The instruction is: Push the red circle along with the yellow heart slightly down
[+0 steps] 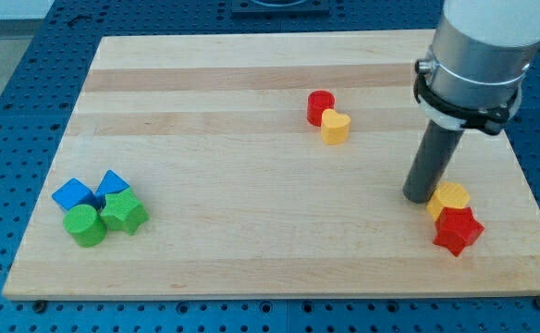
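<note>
The red circle (320, 104) touches the yellow heart (336, 127), far-centre on the worktop (251, 231). My tip (420, 198), a jawless tool gripping nothing, stands right and nearer, beside a yellow block (450, 197).

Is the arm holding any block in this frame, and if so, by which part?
Nothing is held. My tip rests on the wooden board, just left of the yellow hexagonal block, far from the red circle and yellow heart.
</note>
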`<state>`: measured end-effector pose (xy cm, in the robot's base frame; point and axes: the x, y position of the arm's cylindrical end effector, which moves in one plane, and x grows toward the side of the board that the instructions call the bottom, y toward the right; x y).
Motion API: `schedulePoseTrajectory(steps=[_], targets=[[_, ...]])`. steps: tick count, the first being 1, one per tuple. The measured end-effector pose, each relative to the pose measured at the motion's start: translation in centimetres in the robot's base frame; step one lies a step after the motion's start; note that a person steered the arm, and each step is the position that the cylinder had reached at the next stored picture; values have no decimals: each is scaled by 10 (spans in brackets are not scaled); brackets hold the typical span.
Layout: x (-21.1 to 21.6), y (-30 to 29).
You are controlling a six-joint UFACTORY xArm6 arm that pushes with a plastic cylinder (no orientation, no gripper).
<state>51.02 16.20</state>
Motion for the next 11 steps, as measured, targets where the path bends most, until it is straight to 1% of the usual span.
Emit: schedulePoseTrajectory(steps=[1, 3, 5, 7, 8, 11], targets=[[-9, 1], [-101, 10], [-175, 8], [-176, -45], [-176, -61], [-176, -85]])
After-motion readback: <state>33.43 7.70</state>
